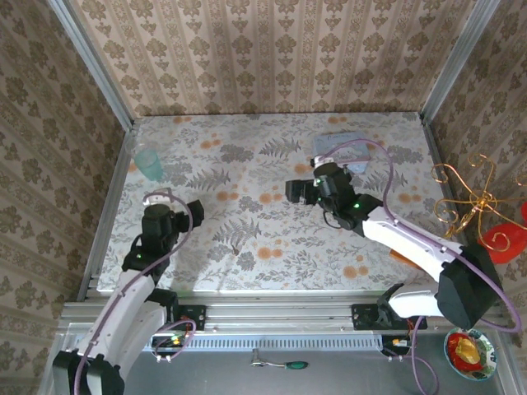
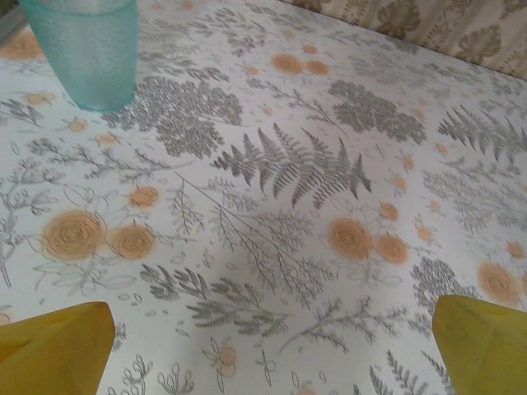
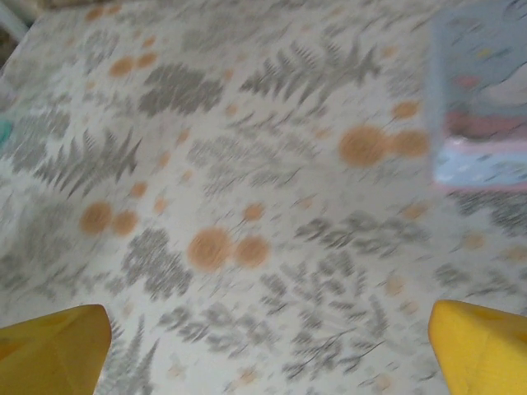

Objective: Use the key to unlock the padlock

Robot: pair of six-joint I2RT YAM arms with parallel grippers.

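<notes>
The padlock is out of view in all three views. My left gripper [image 1: 195, 210] hovers over the left part of the flowered table [image 1: 247, 247]. Its yellow fingertips [image 2: 51, 346] stand wide apart, open, with bare tablecloth between them [image 2: 268, 354]. My right gripper [image 1: 296, 189] reaches toward the table's middle from the right. It is open too, its yellow fingertips [image 3: 486, 346] at the frame corners and nothing between them [image 3: 268, 354]. The right wrist view is blurred.
A teal plastic cup [image 1: 150, 162] [image 2: 86, 49] stands at the back left, ahead of my left gripper. A pale blue box [image 1: 338, 148] [image 3: 482, 99] lies at the back right, just behind my right wrist. Patterned walls close in three sides. A gold wire stand [image 1: 469, 197] stands beyond the table's right edge.
</notes>
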